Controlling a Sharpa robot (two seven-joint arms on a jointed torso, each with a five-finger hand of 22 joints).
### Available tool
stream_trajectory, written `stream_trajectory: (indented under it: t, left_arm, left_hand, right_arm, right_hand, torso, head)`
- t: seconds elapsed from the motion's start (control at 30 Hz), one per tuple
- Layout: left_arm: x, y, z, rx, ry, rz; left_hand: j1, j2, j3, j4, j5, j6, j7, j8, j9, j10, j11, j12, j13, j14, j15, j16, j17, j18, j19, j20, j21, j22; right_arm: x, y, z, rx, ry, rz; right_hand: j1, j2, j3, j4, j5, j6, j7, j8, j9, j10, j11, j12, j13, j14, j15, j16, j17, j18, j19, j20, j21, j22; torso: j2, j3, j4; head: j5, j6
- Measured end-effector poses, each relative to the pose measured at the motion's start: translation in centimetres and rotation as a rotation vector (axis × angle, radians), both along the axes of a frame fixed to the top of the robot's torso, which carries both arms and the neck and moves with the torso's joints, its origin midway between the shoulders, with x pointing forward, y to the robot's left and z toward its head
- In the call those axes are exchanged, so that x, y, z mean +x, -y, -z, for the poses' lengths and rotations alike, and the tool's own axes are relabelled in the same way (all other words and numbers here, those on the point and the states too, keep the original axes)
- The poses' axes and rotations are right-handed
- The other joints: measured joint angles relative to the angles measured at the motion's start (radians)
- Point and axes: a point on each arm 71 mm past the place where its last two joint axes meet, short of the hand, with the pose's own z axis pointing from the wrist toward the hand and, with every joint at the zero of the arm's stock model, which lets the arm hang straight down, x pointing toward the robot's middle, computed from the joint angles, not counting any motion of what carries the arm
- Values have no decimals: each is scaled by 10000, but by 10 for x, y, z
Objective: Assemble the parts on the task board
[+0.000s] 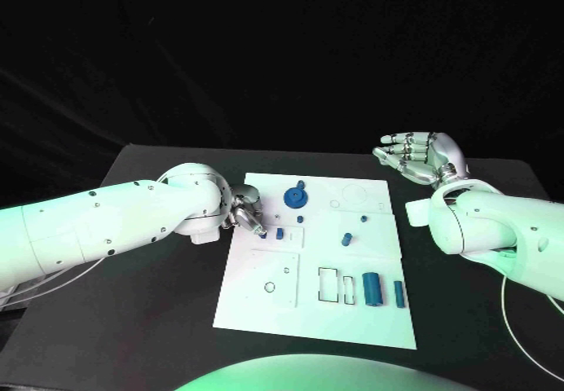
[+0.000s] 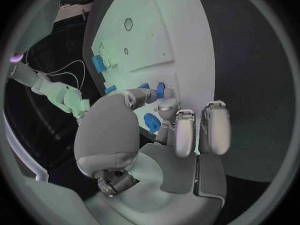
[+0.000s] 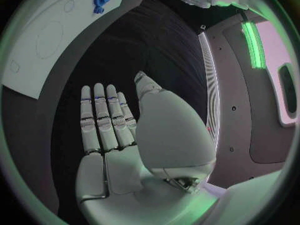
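Note:
The white task board (image 1: pixel 265 305) lies in the middle of the black table. A round blue part (image 1: pixel 297 195) sits near its far edge, with small blue parts (image 1: pixel 347 239) behind the middle. Two long blue parts (image 1: pixel 372 289) lie at the near right. My left hand (image 1: pixel 244 210) hovers over the board's left edge, fingers bent down. Its thumb and one finger (image 2: pixel 167 107) hold a small blue part (image 2: pixel 160 90). Another small blue part (image 1: pixel 279 234) lies just right of the fingertips. My right hand (image 1: pixel 420 159) is raised beyond the far right corner, fingers (image 3: pixel 103 117) side by side, half curled and empty.
Outlined slots and small holes (image 1: pixel 270 287) mark the board's near half. Bare black table surrounds the board on all sides. My left forearm (image 1: pixel 117 220) crosses the table's left part, and my right forearm (image 1: pixel 494 232) hangs over its right edge.

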Motion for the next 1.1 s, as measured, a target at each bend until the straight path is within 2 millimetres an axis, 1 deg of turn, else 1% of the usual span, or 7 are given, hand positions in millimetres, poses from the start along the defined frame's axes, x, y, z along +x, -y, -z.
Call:
stream_trajectory:
  t: [0.07, 0.23, 0.63, 0.8, 0.93, 0.97, 1.1]
  left_arm:
    - [0, 0, 0, 34, 40, 29]
    - [-1, 1, 0, 102, 121, 97]
    - [-1, 2, -1, 166, 199, 140]
    - [-1, 1, 0, 88, 163, 58]
    - [-1, 0, 0, -7, 119, -38]
    - [-1, 0, 0, -26, 106, -59]
    - [-1, -1, 1, -100, 76, -142]
  left_hand:
    - [0, 0, 0, 0, 0, 34, -5, -4, 0, 37, -13, 0, 1, 0, 0, 0, 0, 0, 0, 0, 0, 1]
    - [-1, 0, -26, -26, 61, 35, -5, -10, 0, 42, -9, 0, 30, 0, 0, 0, 0, 0, 0, 0, 0, 8]
    - [-37, 24, -26, -26, 99, 36, -5, -65, 0, 43, -5, 0, -6, 0, 1, 0, 0, 0, 0, 1, -1, 7]
    - [-278, 263, -137, -137, 37, 37, -4, -123, 123, 133, -28, 0, 29, -1, 1, 0, 0, 1, 0, 1, -1, 6]
    - [-521, 268, -218, -226, -39, 73, -91, -215, 222, 202, -96, 0, 53, -32, -45, 0, 0, 0, 0, 1, -1, 6]
    - [-556, 234, 109, -556, -71, 71, -120, -238, 221, 202, -96, 0, 58, -15, -62, 0, 0, 1, 0, 1, -1, 6]
    - [-668, 205, 109, -576, -85, 57, -135, -268, 222, 202, -96, 0, 101, -1, -76, 0, 0, 1, 22, -20, -1, 5]
  right_arm:
    - [0, 0, 0, 2, -4, 2]
    - [0, 0, 0, 9, -16, 8]
    - [0, 0, 1, 19, -27, 8]
    - [0, 0, 1, 19, -30, 12]
    - [0, 0, 1, 19, -31, 10]
    - [0, 0, 1, 20, -32, 9]
    - [0, 0, 1, 16, -27, -8]
  right_hand:
    - [0, 0, 0, 0, 0, 0, 0, 0, 0, 0, 0, 0, 0, 0, 0, 0, 0, 0, 0, 0, 0, 0]
    - [0, 0, 0, 0, 0, 0, 0, 0, 0, 0, 0, 0, 0, 0, 0, 0, 0, -1, 0, 0, 0, 0]
    - [-40, -40, 0, 0, 0, 0, 0, 0, -9, 0, 0, 0, 0, 0, 0, 0, -22, -1, 0, 0, 0, -19]
    - [-40, -40, 0, 0, 0, 0, 0, 0, -8, 0, 0, 0, 0, 0, 0, 0, -22, -1, 0, 0, 0, -29]
    - [-40, -40, 0, 0, 0, 0, 0, -2, -8, 0, 0, 1, 0, 0, 0, 0, -22, -1, 0, 0, 0, -29]
    - [-40, -40, 0, 0, 0, 0, 0, -34, -8, 0, 0, 0, 0, 0, 0, 0, -31, 0, 0, 0, 0, -29]
    - [-40, -40, 0, 0, 0, 0, 0, -39, -8, 0, 0, 1, 0, -1, 1, 0, -33, 0, 0, 0, 0, -29]
  torso:
    - [0, -7, -2]
    - [0, 0, 0]
    - [-5, 10, -6]
    - [-6, 12, -6]
    - [-6, 13, -3]
    - [-6, 13, -3]
    - [-6, 13, -3]
  head:
    - [0, 14]
    - [7, 62]
    - [18, 61]
    - [18, 55]
    - [28, 54]
    - [28, 54]
    - [29, 58]
